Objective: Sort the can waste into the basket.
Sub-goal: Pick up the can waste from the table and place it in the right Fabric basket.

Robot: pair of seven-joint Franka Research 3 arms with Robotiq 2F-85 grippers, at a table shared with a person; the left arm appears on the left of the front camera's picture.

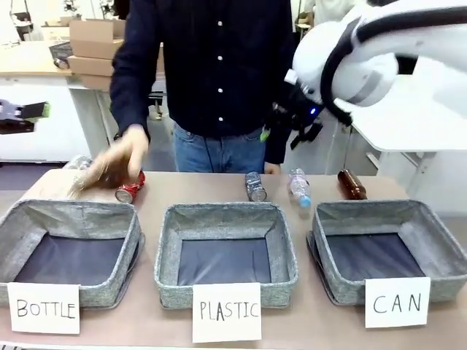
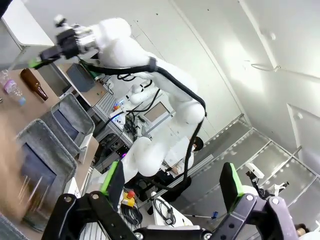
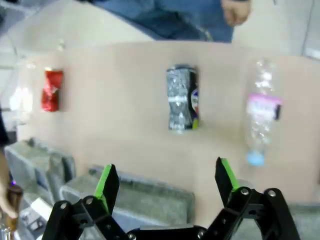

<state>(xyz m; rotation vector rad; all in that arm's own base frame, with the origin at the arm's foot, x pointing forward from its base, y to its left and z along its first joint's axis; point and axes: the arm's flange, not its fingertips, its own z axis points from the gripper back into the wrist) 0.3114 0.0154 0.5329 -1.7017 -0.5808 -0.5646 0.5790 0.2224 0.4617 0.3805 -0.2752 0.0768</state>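
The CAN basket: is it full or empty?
Empty. The CAN basket shows only its bare dark base; the red can and silver and blue can lie outside on the table.

The middle basket carries a white paper PLASTIC sign in handwritten capitals. Left of it, the left-hand basket bears a BOTTLE sign; right of it, the right-hand basket bears a CAN sign. Print on the silver and dark blue can is too blurred to read
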